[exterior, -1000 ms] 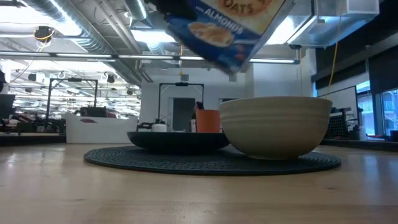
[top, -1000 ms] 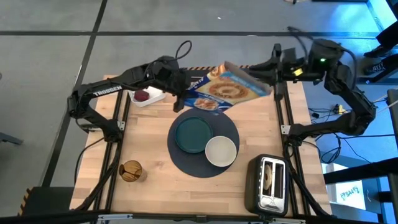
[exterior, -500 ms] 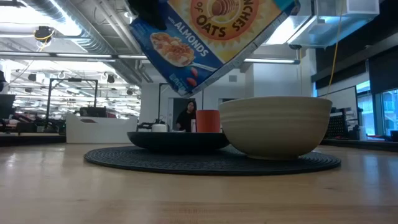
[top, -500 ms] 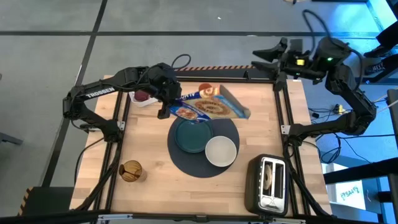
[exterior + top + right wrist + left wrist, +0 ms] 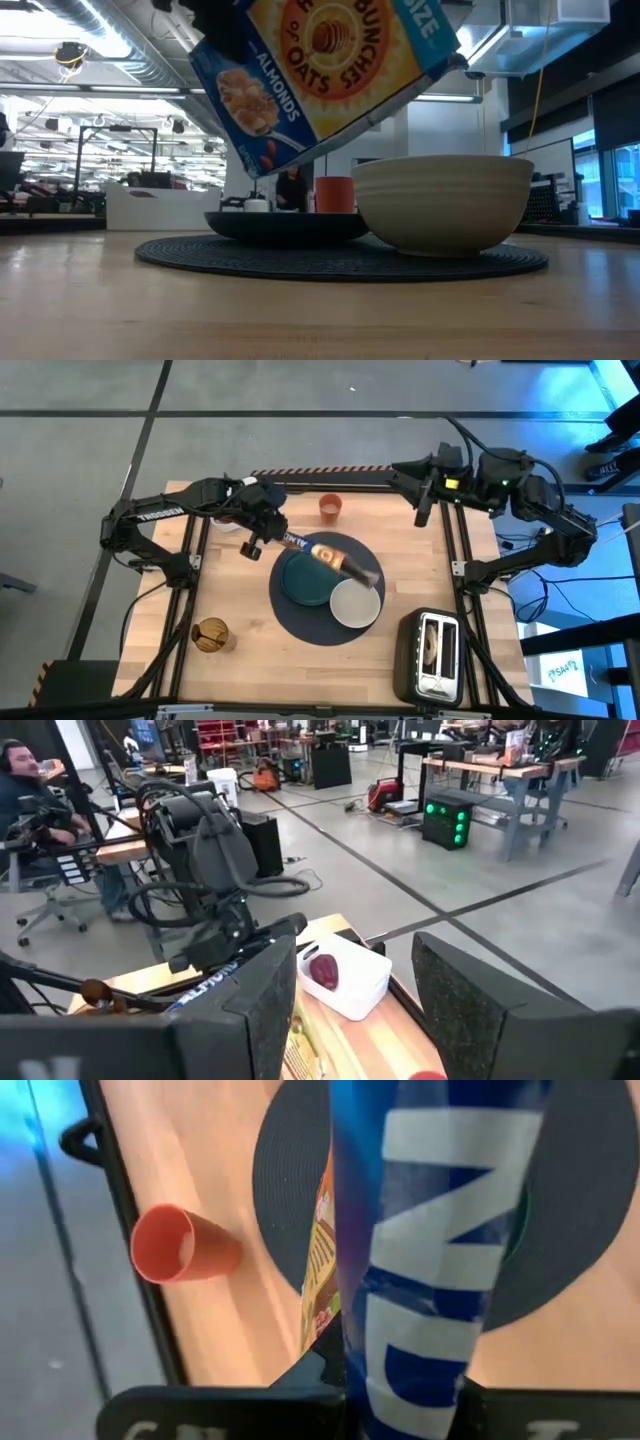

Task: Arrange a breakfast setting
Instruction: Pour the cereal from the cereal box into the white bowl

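My left gripper (image 5: 264, 538) is shut on a blue-and-yellow cereal box (image 5: 335, 557), held tilted in the air over the teal plate (image 5: 303, 580) and the white bowl (image 5: 355, 604). Both stand on the round dark-blue placemat (image 5: 322, 628). The box fills the top of the low view (image 5: 320, 70), above the bowl (image 5: 440, 205). The small orange cup (image 5: 330, 507) stands upright at the far edge. The small red fruit (image 5: 323, 970) lies in a white tray. My right gripper (image 5: 420, 488) is open and empty at the far right. No utensil shows. My left gripper pinches the cereal box at its end toward the table's left (image 5: 287, 541), one finger on each broad face; the narrow blue side (image 5: 420, 1330) runs out between the fingers. The fingers come from the table's left, along the box. The box is lifted clear, on edge and tilted.
A black toaster (image 5: 432, 656) stands at the near right corner. A tan-brown round thing (image 5: 210, 633) sits at the near left. The white tray (image 5: 345, 982) is at the far left, mostly under my left arm. A person sits beyond the table (image 5: 25, 780).
My left gripper has carried the box toward the near edge, from the far side to over the plate and bowl. It has turned the box from broad face up to on edge. My right gripper has drawn away from the box's right end.
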Tool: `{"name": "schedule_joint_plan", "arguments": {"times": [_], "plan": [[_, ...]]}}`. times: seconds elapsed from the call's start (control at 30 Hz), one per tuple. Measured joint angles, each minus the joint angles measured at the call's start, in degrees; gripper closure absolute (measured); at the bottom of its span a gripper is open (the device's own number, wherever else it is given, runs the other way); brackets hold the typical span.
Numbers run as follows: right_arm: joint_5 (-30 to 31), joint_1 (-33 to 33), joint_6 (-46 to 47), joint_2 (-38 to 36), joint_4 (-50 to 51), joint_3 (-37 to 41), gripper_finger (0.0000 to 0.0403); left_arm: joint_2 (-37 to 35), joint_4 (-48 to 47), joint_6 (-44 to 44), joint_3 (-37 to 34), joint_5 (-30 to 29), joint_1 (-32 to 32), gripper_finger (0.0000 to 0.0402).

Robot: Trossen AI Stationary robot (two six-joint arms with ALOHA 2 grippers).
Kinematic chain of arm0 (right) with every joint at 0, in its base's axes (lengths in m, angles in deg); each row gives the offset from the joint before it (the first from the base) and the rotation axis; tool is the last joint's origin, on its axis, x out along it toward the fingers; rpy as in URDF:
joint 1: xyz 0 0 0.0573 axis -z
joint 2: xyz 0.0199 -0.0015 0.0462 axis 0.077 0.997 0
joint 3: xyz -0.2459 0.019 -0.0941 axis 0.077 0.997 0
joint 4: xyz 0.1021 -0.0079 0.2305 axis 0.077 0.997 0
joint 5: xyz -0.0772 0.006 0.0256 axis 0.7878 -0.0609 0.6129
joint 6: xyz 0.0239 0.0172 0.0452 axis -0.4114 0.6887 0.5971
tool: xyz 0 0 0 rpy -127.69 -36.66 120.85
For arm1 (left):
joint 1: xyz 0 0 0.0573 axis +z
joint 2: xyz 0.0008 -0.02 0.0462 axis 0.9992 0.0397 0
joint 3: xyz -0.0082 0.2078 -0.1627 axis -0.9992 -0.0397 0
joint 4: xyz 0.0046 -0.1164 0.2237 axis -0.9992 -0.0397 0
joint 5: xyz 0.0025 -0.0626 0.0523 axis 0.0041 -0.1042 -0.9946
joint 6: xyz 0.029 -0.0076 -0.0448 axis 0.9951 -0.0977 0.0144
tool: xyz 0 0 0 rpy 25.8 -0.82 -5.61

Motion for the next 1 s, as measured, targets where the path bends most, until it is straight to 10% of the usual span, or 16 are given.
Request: {"name": "schedule_joint_plan", "arguments": {"times": [1.0], "plan": [[5.96,-4.72,0.8,-0.02,-0.22,0.0,0.0214,0.0,2.1,20.03,0.02,-32.38,-16.58,0.0401]]}}
